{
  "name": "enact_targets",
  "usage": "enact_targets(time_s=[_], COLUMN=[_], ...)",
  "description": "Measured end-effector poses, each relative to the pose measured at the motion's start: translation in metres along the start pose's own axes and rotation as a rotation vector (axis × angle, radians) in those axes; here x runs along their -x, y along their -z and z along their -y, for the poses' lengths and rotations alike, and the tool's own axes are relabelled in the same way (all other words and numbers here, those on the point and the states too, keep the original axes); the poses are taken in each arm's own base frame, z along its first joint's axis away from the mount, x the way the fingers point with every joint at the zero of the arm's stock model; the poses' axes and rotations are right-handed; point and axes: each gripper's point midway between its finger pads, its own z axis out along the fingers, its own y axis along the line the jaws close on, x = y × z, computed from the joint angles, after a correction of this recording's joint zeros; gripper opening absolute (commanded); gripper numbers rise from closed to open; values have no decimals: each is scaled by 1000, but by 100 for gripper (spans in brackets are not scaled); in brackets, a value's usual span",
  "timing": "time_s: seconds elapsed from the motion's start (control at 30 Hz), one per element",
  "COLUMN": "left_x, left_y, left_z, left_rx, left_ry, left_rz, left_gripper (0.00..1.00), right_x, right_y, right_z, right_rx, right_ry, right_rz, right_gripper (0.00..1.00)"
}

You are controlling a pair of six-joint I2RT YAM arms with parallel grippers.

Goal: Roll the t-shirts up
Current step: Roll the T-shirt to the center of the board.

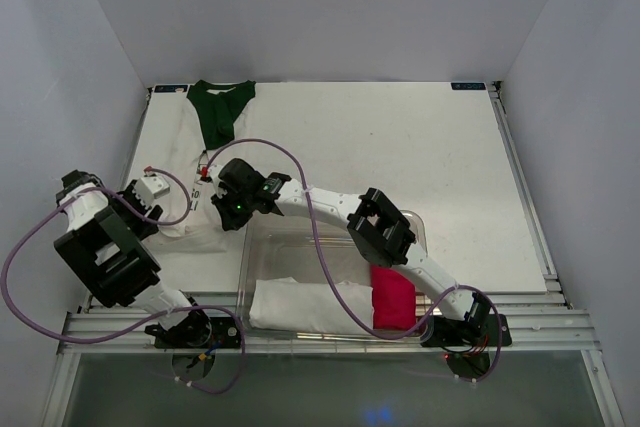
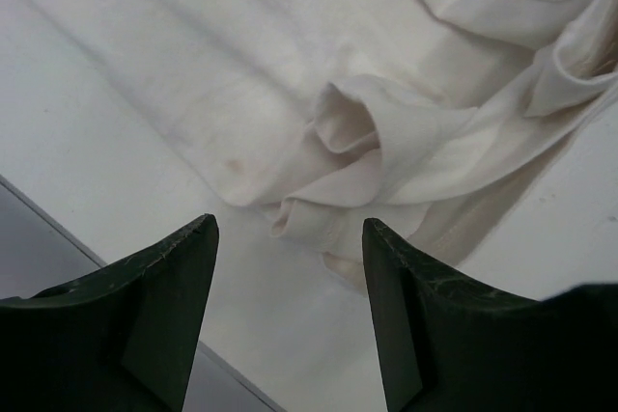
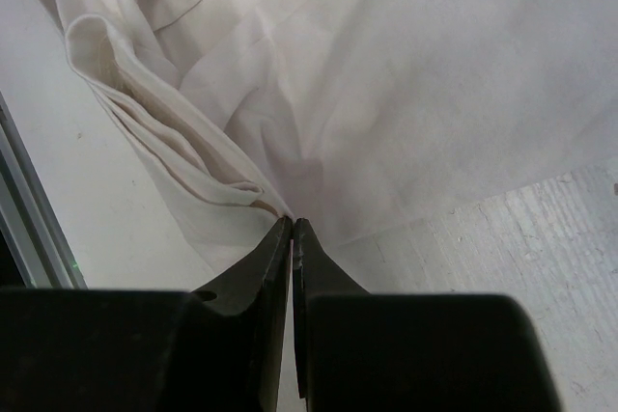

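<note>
The white t-shirt (image 2: 290, 74) lies crumpled on the table at the left (image 1: 186, 227); dark lettering shows at its top edge in the left wrist view. My left gripper (image 2: 290, 224) is open and empty, just short of a bunched fold of the tee, near the table's edge. My right gripper (image 3: 292, 224) is shut on a folded edge of the white t-shirt (image 3: 386, 94); in the top view it (image 1: 212, 197) reaches across to the left. The dark green collar part of the same t-shirt (image 1: 222, 109) lies at the far left corner.
A clear plastic bin (image 1: 420, 227) stands at the near middle under the right arm, holding a white cloth roll (image 1: 295, 305) and a bright pink bundle (image 1: 392, 297). A metal rail (image 3: 24, 209) runs along the table edge beside the tee.
</note>
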Motion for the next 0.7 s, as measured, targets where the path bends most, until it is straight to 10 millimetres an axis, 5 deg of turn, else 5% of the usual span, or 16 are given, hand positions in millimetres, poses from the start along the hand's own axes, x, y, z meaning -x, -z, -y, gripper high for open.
enact_targets(time_s=[0.33, 0.67, 0.7], left_x=[-21, -19, -19], left_y=[-4, -11, -11], left_z=[-7, -5, -5], left_rx=[23, 9, 9], left_ry=[-24, -19, -20], left_rz=[-52, -20, -17], left_gripper=[68, 0, 0], right_x=[1, 0, 0], right_y=[0, -1, -1], right_z=[0, 1, 1], right_rx=[-6, -6, -7], right_ry=[-39, -50, -51], right_rz=[5, 6, 6], right_gripper=[8, 8, 8])
